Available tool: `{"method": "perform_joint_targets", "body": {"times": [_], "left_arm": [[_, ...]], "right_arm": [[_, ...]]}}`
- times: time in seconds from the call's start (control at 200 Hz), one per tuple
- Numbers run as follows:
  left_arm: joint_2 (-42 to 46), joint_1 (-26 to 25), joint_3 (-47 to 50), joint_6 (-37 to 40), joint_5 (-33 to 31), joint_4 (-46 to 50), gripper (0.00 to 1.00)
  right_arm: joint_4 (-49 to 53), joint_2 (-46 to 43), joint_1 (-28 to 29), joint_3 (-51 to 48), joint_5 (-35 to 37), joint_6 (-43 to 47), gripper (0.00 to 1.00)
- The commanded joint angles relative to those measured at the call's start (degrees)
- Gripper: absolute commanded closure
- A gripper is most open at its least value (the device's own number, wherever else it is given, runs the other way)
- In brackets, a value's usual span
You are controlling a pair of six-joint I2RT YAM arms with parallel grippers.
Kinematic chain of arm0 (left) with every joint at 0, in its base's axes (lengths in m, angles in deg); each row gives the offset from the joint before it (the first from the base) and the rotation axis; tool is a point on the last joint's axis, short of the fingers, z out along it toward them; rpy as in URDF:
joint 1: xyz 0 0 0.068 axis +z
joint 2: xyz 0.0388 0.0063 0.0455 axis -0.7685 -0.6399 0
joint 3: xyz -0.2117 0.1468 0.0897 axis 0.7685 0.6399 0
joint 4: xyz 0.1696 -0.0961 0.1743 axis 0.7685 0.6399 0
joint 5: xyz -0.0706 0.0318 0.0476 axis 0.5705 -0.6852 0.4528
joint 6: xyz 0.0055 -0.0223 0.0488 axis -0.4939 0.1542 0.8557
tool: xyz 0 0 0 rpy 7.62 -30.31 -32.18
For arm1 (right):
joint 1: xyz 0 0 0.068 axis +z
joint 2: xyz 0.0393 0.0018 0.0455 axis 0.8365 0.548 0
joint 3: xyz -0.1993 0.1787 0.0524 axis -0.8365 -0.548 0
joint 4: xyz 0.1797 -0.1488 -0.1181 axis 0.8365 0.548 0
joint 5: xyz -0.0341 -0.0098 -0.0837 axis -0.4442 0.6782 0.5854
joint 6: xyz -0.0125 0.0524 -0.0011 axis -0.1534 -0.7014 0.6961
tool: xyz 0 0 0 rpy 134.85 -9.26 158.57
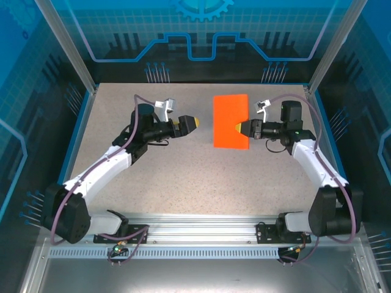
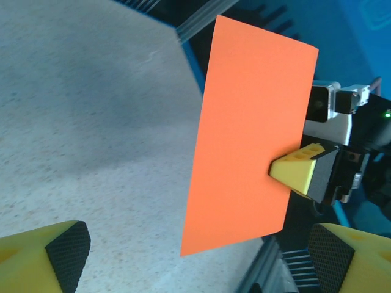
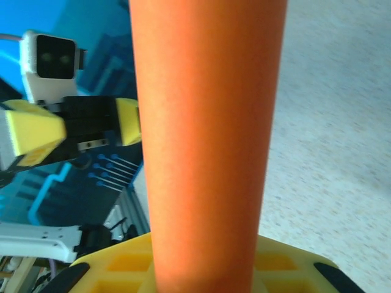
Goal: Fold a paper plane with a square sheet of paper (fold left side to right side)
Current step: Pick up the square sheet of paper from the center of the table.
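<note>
Left jaws, pads (image 2: pixel 67 253) spread wide and empty, point at the paper (image 2: pixel 250 134). It hangs just ahead, apart from them and above the bench (image 2: pixel 79 122), its long axis crosswise to them. Beyond, right jaws pinch its far edge.

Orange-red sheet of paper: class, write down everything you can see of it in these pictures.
The orange-red sheet of paper is thin, plain and matte. Its outline is a rectangle with straight edges and sharp corners, so it looks folded in half. It seems lifted and tilted above the speckled table. The right gripper is shut on the middle of its right edge, one yellow finger lying on its face. Nothing else touches it.
</note>
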Motion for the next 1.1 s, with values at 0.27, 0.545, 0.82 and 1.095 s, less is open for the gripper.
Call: {"method": "perform_joint_targets", "body": {"times": [0.27,0.545,0.82,1.095], "left_arm": [[-0.7,-1.3,-2.9,-5.7,9.7,-8.2,0.03],[-4.7,-5.1,-6.4,-5.6,10.7,-8.5,0.14],[-6.2,-5.8,-7.9,-2.0,7.6,-1.4,0.8],[-10.9,-5.7,-6.1,5.8,0.1,12.1,1.0]], "right_arm": [[-0.8,-5.7,4.4,1.4,-7.9,-9.0,0.75],[-1.8,-5.8,7.9,1.7,-6.4,-10.6,0.75],[4.5,-4.1,8.1,2.3,-2.9,-6.8,0.67],[25.5,-0.6,7.1,5.1,15.4,6.5,0.22]]}}
